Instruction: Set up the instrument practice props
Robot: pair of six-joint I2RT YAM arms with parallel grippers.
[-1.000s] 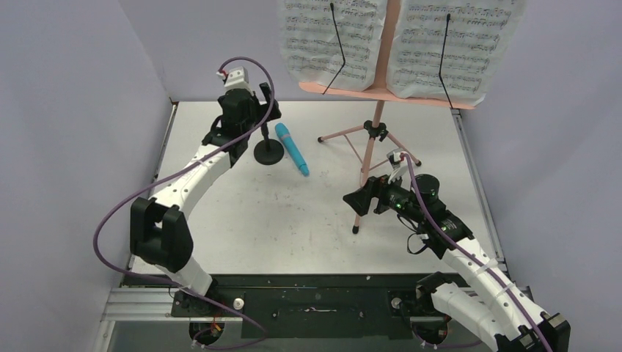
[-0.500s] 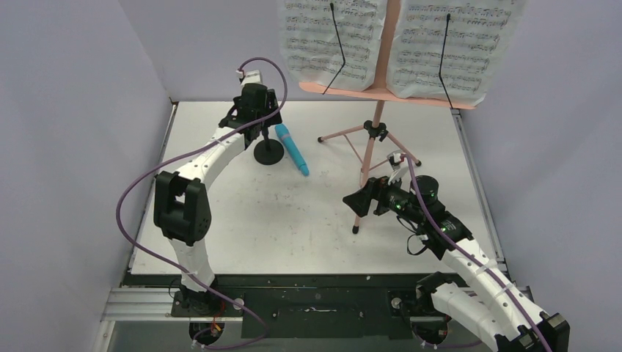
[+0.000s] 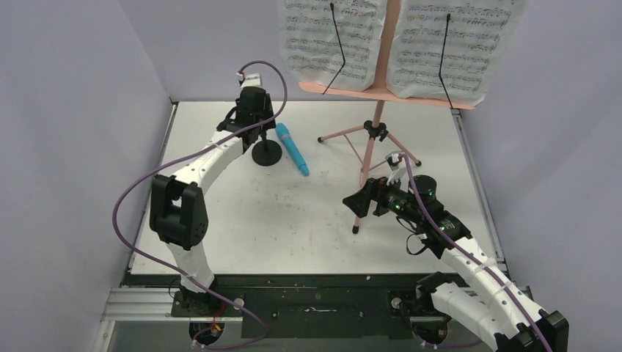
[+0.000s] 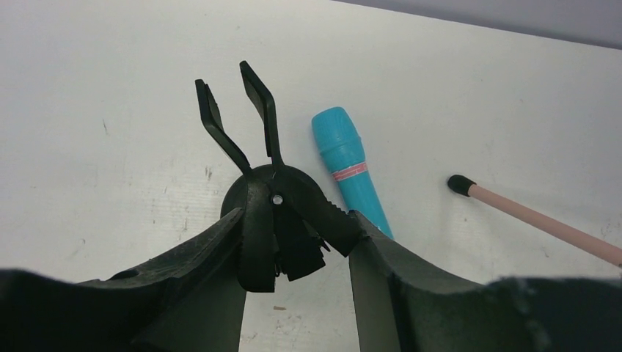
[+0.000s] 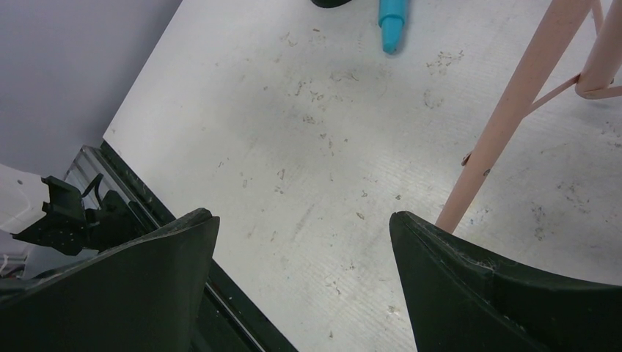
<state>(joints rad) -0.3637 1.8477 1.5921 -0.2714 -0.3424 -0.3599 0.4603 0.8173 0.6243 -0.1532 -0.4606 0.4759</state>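
left tool (image 4: 295, 220) straddles the black mic stand (image 3: 266, 152), upper left of the top view — clamped or not, i cannot tell; grip the stem squarely, clear of the blue microphone (image 4: 350, 172) beside it — right tool (image 5: 304, 220) gapes empty

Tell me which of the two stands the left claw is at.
The small black mic stand with the round base, beside the blue microphone; the left claw straddles its top. The pink music stand is by the right arm.
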